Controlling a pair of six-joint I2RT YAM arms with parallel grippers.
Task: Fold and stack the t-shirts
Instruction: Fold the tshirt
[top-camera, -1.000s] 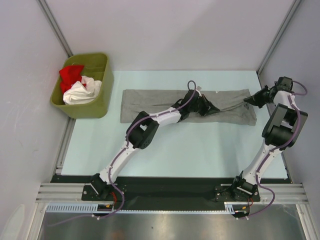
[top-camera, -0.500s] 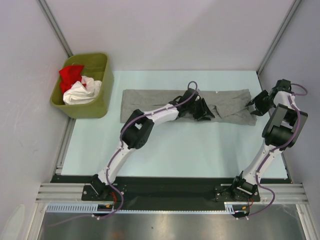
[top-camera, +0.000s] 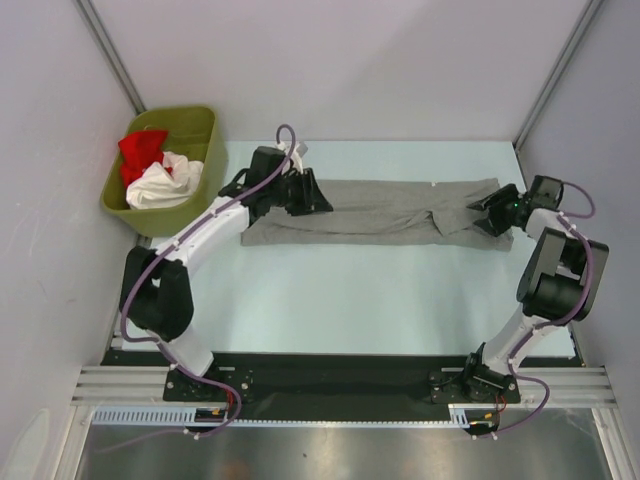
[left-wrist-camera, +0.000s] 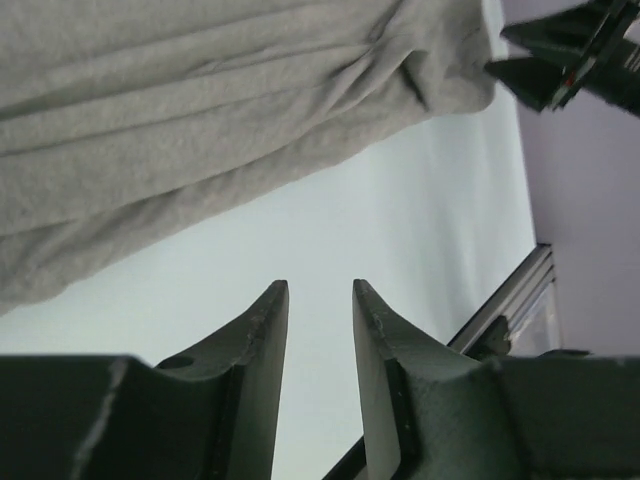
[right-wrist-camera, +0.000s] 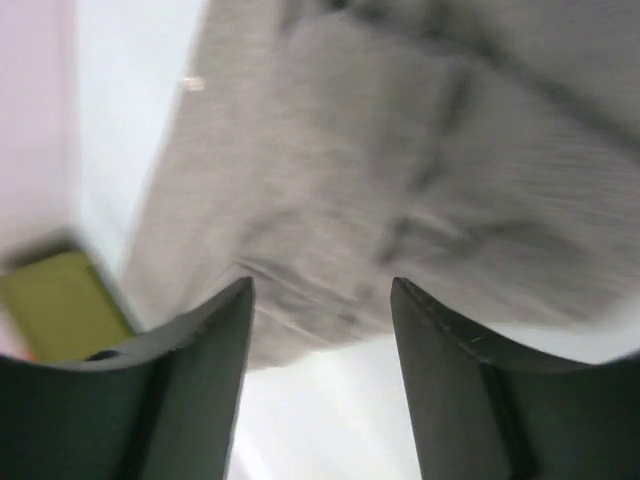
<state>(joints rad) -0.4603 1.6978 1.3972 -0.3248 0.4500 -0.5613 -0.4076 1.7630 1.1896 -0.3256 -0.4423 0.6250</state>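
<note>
over a pale blue table (top-camera: 350, 290) between grey walls, showing a grey t-shirt (top-camera: 380, 212) lying as a long folded band across the far part. poising the left gripper (top-camera: 318, 198) above its left end, holding fingers apart around nothing. hanging the right gripper (top-camera: 480, 210) at its right end, likewise gaping wide, gripping nothing. sitting bunched in the olive bin (top-camera: 208, 200) at far left: white t-shirt (top-camera: 165, 185) and red t-shirt (top-camera: 140, 150).

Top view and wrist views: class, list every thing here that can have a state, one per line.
grey t-shirt: folded into a long strip, lying flat, not gripped.
green bin: upright, holding two shirts.
white t-shirt: crumpled in the green bin.
red t-shirt: crumpled in the green bin.
left gripper: open, empty.
right gripper: open, empty.
</note>
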